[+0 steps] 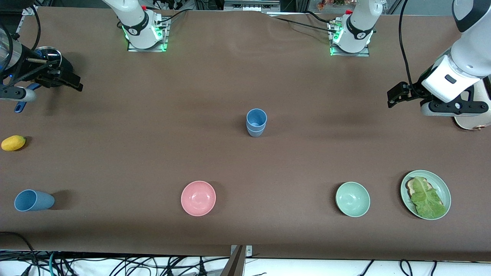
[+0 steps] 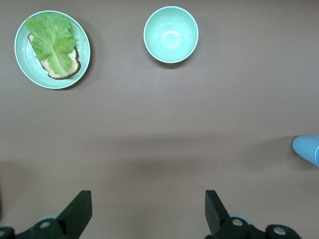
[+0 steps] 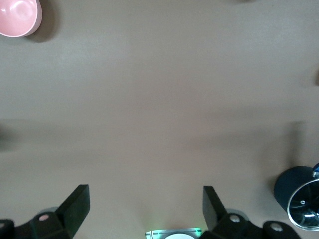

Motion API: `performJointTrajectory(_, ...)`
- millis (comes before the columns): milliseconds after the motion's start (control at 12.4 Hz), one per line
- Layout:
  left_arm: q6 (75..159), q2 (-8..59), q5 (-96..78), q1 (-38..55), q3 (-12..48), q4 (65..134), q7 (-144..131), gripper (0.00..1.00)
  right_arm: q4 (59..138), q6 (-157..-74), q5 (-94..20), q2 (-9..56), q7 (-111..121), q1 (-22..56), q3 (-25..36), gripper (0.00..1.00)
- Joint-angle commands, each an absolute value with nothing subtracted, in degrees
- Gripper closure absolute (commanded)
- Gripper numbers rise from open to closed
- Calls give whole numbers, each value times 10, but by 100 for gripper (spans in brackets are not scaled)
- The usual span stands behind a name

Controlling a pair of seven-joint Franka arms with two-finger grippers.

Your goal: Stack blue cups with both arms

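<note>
Three dusty-blue plastic tumblers are in play. Sweeping from the right arm's end of the brown desk (image 1: 115, 126): the right tool (image 1: 71, 82) hovers over bare desk near that edge, fingers spread wide, holding nothing. Near the front camera lies the tipped dusty-blue tumbler (image 1: 33, 200), on its side, mouth toward the desk's end. At the desk's middle stands the nested pair of dusty-blue tumblers (image 1: 256, 122), upright. Over at the left arm's end, the left tool (image 1: 397, 96) waits, fingers parted and empty. These cups look light, stiff and smooth, so likely slippery; I'd pinch the fallen one across its tapered wall near the rim.
</note>
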State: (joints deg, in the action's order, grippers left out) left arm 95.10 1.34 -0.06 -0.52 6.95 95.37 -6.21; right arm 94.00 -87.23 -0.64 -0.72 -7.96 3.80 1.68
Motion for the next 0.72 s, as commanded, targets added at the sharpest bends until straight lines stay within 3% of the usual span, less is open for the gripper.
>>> performJointTrajectory(0, 955, 4, -14, -10, 70, 961, -48, 0, 926, -860, 9, -9, -57, 30, 11, 0)
performJointTrajectory(644, 951, 4, -11, -11, 69, 961, -49, 0, 924, -867, 22, 0, -27, 36, 8, 0)
